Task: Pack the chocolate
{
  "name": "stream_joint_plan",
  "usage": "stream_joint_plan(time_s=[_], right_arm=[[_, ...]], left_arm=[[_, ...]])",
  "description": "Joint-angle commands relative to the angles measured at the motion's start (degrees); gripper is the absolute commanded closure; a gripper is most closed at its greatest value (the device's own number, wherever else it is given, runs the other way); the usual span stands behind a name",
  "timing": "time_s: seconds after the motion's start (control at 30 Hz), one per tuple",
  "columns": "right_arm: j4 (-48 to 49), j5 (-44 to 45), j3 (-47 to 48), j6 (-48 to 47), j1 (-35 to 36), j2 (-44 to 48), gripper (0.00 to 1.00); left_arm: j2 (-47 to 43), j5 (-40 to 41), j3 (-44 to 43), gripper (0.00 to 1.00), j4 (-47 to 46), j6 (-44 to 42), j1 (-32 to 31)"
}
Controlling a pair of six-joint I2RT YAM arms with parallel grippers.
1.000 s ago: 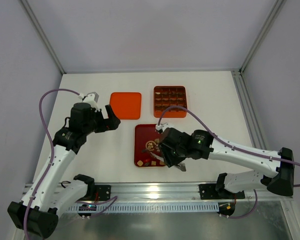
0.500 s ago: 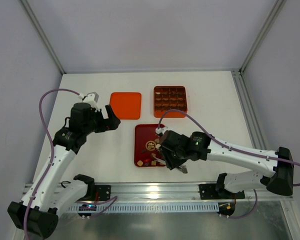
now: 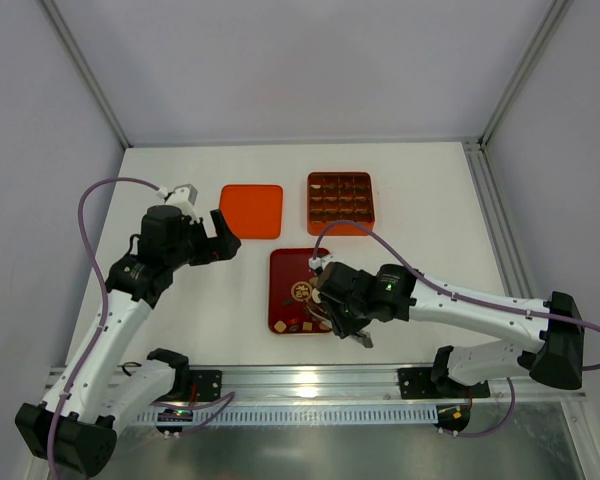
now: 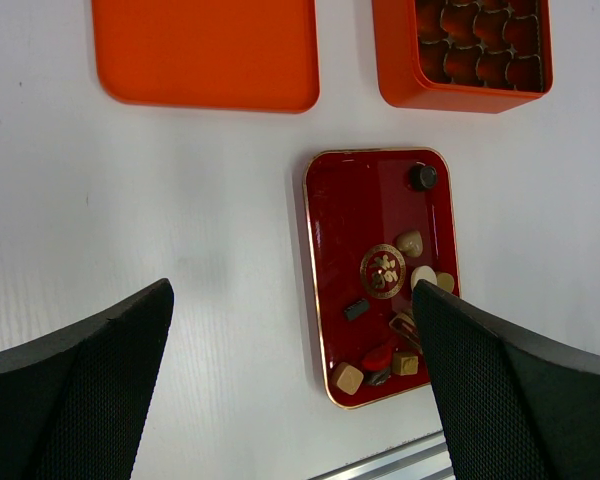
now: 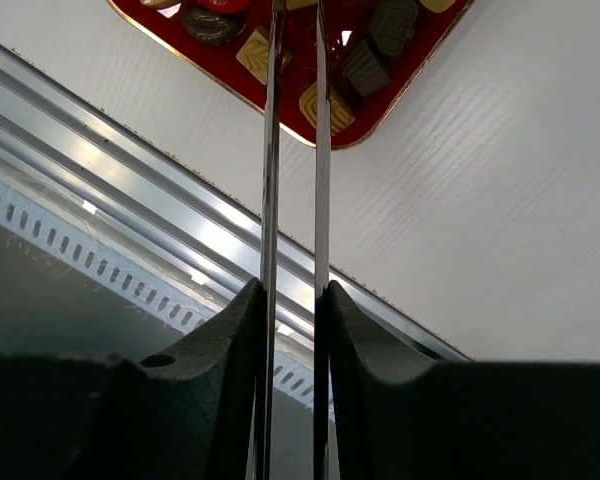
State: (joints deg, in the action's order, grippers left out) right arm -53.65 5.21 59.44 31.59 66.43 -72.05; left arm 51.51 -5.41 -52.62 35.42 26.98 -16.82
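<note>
Two right gripper jaws' tips are cut off above the chocolate.

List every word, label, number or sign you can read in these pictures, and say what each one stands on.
Gold round emblem in the middle of the dark red tray: it holds some sign, too small and blurred to read.
Orange box, flat orange lid, chocolate pieces: no text shows.
No readable words or numbers anywhere in these views.

dark red gold-rimmed tray, orange grid box, brown, tan and cream chocolate
</note>
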Motion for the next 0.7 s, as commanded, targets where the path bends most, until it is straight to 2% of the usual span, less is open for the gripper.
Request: stream_joint_plan(time_s=[0.0,0.3,0.53,0.67], right_arm=[[-0.05,2.08,2.43,-0.04,0.36,1.73,0.71],[0.12,2.52,6.46,-3.55,-5.52,2.88,0.71],[3.98,-0.02,12.71,-10.06,-17.38,0.69,0.72],[7.5,-1.08,16.31,-12.34,-25.01,-3.69,0.72]], left_arm=[[-0.79,0.66,-0.2,0.0,-0.7,0.09,0.12],[-0.79,0.66,-0.11,0.0,-0.7,0.09,0.03],[-0.88,0.75,-0.11,0.0,-0.7,0.09,0.12],[-0.7,0.66,-0.2,0.0,-0.7,0.09,0.12]])
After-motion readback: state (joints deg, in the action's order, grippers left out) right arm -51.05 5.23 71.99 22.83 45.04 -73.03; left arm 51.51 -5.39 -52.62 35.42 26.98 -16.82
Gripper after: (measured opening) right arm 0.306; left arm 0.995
